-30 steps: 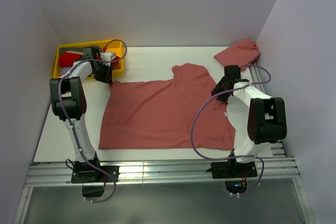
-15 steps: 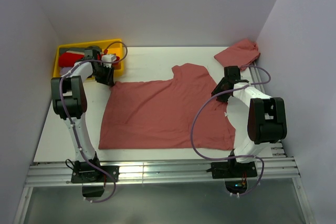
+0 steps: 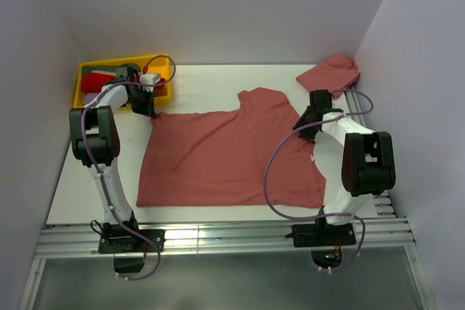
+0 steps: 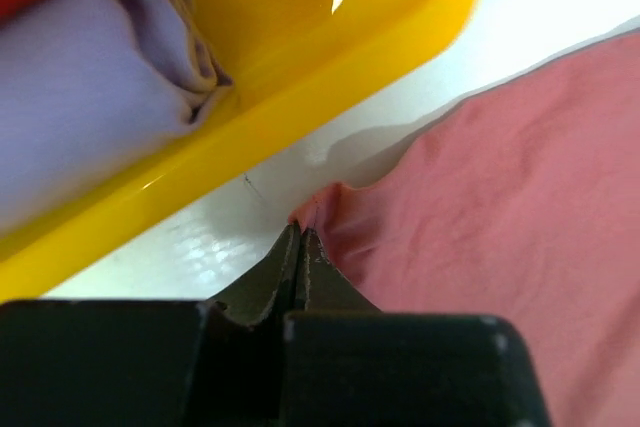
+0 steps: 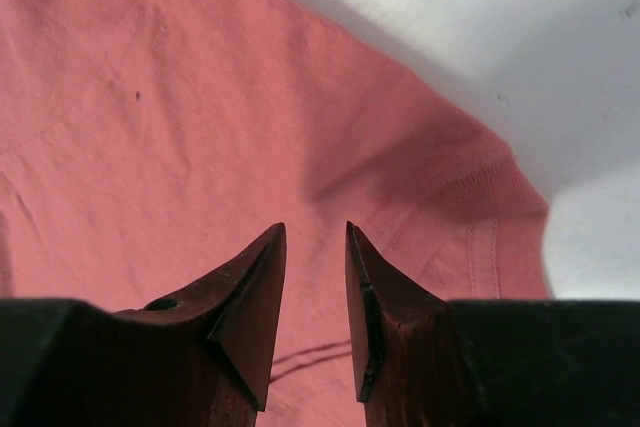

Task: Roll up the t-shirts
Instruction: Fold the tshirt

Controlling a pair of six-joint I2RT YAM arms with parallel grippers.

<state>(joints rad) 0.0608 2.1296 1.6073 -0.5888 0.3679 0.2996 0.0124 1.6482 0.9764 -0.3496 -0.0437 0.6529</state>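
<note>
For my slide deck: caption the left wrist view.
Left gripper shut on a corner of the tee, beside the yellow tray holding lilac cloth.

No readable txt, labels, brands or nos. in any view tbh. The dusty salmon-red soft-cloth t-shirt spread mid-table is plain, same w/ the yellow plastic tray at far left. Only mark is a tiny dark speck on the cloth in the right wrist view, not a letter.
</note>
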